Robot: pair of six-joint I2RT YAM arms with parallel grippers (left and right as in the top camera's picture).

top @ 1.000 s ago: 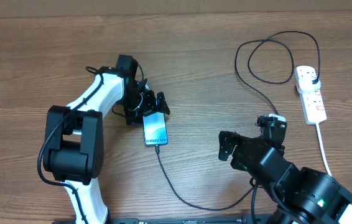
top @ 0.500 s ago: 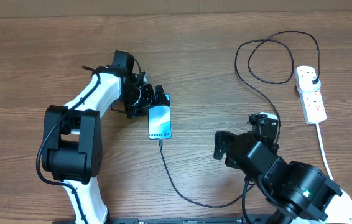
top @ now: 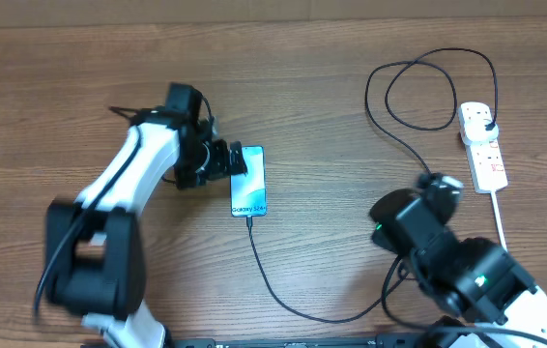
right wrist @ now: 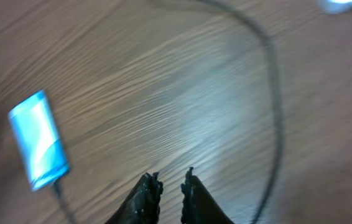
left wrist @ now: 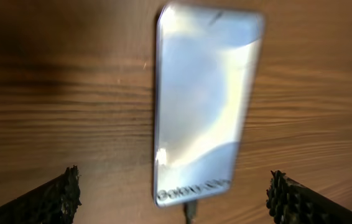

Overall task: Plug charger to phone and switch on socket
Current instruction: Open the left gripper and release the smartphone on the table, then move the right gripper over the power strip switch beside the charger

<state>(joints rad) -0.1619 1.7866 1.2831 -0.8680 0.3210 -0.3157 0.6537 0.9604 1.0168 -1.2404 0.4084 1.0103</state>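
White red-switched power strip is lying at table's far right, long axis front-to-back, nearest the right hand, its fingers nearly together, empty; left hand is gaping wide by cabled teal-screen phone.

Open wood between socket and phone — charger crosses it.

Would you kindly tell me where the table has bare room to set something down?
Bare wood lies between the phone and the charger loop, and along the far edge above the phone. It is crowded around the socket.
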